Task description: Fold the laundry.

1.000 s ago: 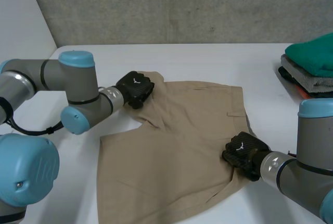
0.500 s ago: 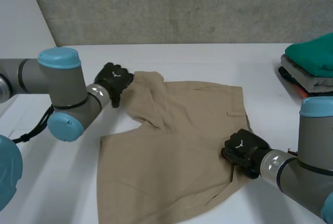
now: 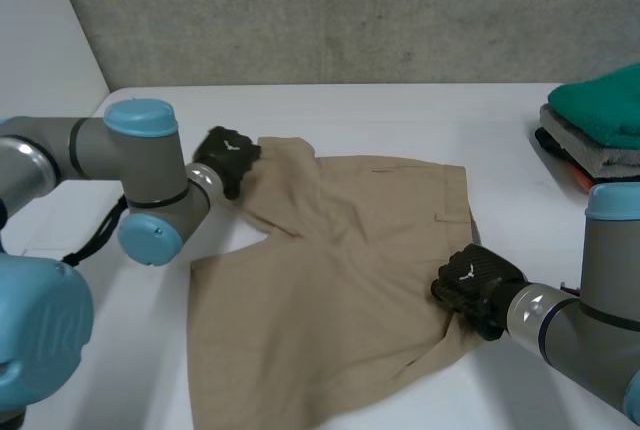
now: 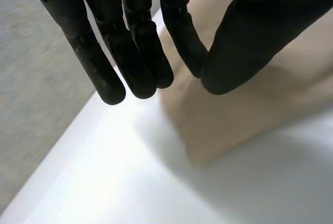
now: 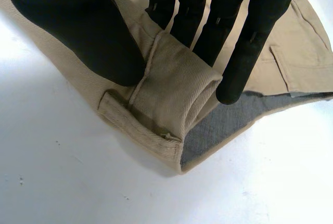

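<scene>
Shorts (image 3: 330,290); waistband (image 5: 174,91) within right hand (image 5: 73,31)

The shorts (image 3: 330,270) lay spread on the table (image 3: 400,110), near its middle and front. The left hand (image 3: 228,157) sat at their far left corner, the right hand (image 3: 472,282) at their right edge, with a fold of waistband (image 5: 177,86) between thumb and fingers. A pile (image 3: 598,125) of folded clothes stood at the table's far right, well apart from the shorts. A wall (image 3: 350,10) rose behind the table.
</scene>
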Tool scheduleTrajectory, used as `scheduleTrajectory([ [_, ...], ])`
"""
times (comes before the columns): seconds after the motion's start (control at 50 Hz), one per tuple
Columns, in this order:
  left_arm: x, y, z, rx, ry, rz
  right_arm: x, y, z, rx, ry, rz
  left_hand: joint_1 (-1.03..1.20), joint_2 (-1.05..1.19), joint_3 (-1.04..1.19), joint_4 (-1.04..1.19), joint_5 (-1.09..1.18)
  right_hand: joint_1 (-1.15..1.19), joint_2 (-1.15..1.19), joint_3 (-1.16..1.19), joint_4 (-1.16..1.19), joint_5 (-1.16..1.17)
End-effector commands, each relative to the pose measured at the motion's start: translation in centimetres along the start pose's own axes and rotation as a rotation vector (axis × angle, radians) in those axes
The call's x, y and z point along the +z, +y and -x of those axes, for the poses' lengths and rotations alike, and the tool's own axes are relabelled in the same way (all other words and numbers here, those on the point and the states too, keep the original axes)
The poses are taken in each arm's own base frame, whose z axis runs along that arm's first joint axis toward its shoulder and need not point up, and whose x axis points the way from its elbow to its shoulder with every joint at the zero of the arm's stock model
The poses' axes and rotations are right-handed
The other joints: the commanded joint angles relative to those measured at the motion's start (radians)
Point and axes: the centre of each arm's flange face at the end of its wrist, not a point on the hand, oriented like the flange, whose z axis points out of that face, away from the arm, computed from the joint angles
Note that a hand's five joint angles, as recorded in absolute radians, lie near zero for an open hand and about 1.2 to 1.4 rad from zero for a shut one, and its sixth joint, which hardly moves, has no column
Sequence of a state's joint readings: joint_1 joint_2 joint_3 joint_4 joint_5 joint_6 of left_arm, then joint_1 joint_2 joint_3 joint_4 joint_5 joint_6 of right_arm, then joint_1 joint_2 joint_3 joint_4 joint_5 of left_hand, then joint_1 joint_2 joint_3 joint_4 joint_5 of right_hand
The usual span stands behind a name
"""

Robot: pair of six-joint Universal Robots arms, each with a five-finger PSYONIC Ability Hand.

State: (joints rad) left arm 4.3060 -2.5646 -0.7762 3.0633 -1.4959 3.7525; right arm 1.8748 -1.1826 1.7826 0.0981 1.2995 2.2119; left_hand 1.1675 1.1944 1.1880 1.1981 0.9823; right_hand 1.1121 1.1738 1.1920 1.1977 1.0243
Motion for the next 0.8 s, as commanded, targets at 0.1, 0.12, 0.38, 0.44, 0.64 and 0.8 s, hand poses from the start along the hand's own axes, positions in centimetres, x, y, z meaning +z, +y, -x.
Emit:
scheduleTrajectory([
  [0.1,-2.7,1.6,0.5,0.117,-0.081,0.178,-0.1,-0.2,0.4,-0.006,-0.011,-0.008,0.229,0.202,0.208,0.198,0.239,0.284,0.222,0.204,0.199,0.197],
  [0.12,-3.0,1.7,0.5,0.124,-0.09,0.197,-0.1,-0.2,0.3,-0.006,-0.01,-0.008,0.229,0.202,0.208,0.198,0.239,0.284,0.222,0.204,0.199,0.197],
  [0.38,-2.9,-2.0,0.2,-0.085,0.015,-0.07,-0.3,-0.5,0.5,-0.01,-0.011,-0.017,-0.752,-0.779,-0.773,-0.783,-0.742,0.284,0.222,0.204,0.199,0.197],
  [0.44,-2.4,-2.0,-0.5,-0.101,0.087,-0.107,-0.4,-0.4,0.5,-0.008,-0.009,-0.015,-0.76,-0.787,-0.781,-0.791,-0.75,0.284,0.222,0.204,0.199,0.197],
  [0.64,-0.6,1.9,-1.5,-0.012,0.146,0.031,-0.2,-0.4,0.0,-0.005,0.007,-0.019,-0.278,-0.305,-0.298,-0.309,-0.267,0.284,0.222,0.204,0.199,0.197],
  [0.8,-0.9,0.9,1.6,-0.063,-0.079,0.045,-0.2,-0.3,-0.1,-0.005,0.009,-0.019,0.229,0.202,0.208,0.198,0.239,0.284,0.222,0.204,0.199,0.197],
])
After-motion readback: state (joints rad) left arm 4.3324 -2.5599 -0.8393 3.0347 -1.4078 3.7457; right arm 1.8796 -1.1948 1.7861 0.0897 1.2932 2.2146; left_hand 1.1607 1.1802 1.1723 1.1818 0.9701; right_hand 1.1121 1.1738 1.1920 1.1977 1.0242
